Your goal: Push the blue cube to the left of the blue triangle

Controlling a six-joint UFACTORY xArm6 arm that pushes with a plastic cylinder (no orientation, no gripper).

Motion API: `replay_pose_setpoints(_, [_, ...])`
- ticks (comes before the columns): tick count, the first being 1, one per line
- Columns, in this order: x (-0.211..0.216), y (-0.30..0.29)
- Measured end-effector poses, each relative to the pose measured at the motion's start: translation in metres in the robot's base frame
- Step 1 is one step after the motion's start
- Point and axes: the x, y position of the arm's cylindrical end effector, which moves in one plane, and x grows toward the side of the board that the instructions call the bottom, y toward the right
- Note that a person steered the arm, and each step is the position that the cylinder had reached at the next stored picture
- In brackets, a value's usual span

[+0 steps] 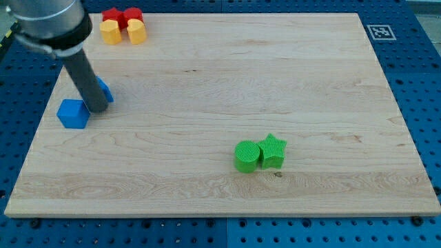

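Observation:
A blue cube [72, 114] lies near the board's left edge. A second blue block, the triangle [105, 89], sits just up and right of it, mostly hidden behind my rod. My tip [98, 110] rests on the board between them, against the cube's right side and just below the triangle. The cube is left of and slightly below the triangle.
Two red blocks [122, 16] and two yellow blocks [123, 32] cluster at the view's top left. A green cylinder [246, 156] and a green star [273, 151] touch each other right of centre, low on the wooden board [220, 83].

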Motion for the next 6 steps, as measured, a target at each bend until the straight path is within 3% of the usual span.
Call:
replay_pose_setpoints(1, [0.024,0.025])
replay_pose_setpoints(3, [0.129,0.015])
replay_pose_setpoints(4, [0.125,-0.026])
replay_pose_setpoints(6, [0.019,-0.028])
